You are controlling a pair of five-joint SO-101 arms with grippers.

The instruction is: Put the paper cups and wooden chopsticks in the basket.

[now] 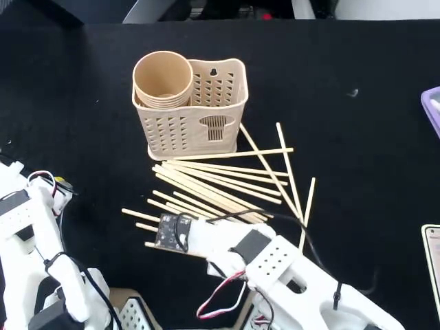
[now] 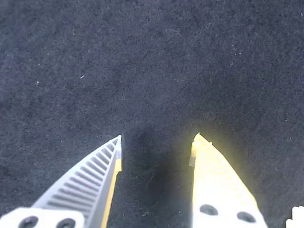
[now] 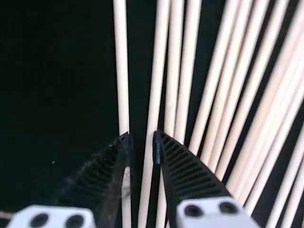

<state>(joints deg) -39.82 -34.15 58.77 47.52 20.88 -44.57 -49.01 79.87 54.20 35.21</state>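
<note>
A beige slotted basket [image 1: 206,113] stands upright at the back centre, with stacked paper cups [image 1: 163,79] in its left part. Several wooden chopsticks [image 1: 220,185] lie fanned out on the black cloth in front of it. My right gripper [image 3: 140,137] hovers low over the near ends of the chopsticks [image 3: 190,71]. It is open by a narrow gap, and one stick runs under that gap. In the high view this gripper [image 1: 165,234] is at the left ends of the pile. My left gripper [image 2: 157,137] is open over bare cloth, holding nothing, and its arm [image 1: 27,220] sits at the front left.
A purple container [image 1: 432,106] pokes in at the right edge, with a flat card [image 1: 433,247] below it. A stray chopstick [image 1: 307,206] lies right of the pile. Bare black cloth [image 1: 357,158] spreads to the right of the basket and at the far left.
</note>
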